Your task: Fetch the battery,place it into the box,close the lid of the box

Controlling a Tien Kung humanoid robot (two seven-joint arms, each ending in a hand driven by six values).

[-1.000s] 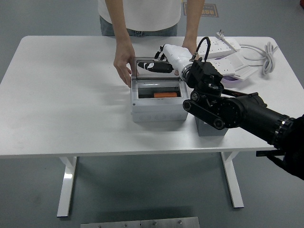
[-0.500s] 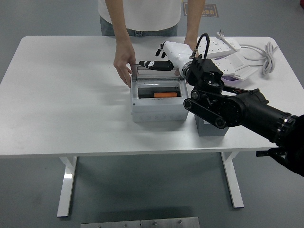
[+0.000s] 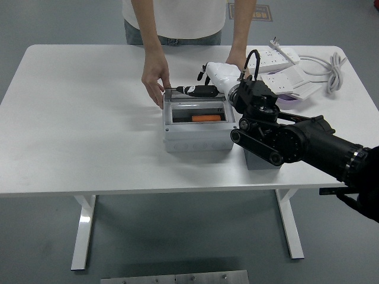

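A grey box (image 3: 195, 137) stands mid-table with an orange battery (image 3: 206, 118) lying inside it. Its clear lid (image 3: 176, 89), hinged at the back, is tipped well down toward the opening. My right hand (image 3: 199, 90), white with black fingers, reaches in from the right. Its fingers hold a black-and-white tool with its tip on the lid's top edge. A person at the far side has one hand (image 3: 155, 83) at the box's back left corner. The person's other hand (image 3: 235, 58) is just behind my hand.
Under my right forearm (image 3: 296, 142) sits a small grey block (image 3: 263, 161), right of the box. White power strips (image 3: 278, 58) and a coiled white cable (image 3: 333, 70) lie at the back right. Bare white table (image 3: 77, 118) stretches to the left.
The lid has swung from upright down toward the box's opening, with my right hand following it forward and down. The person's hands stay at the box.
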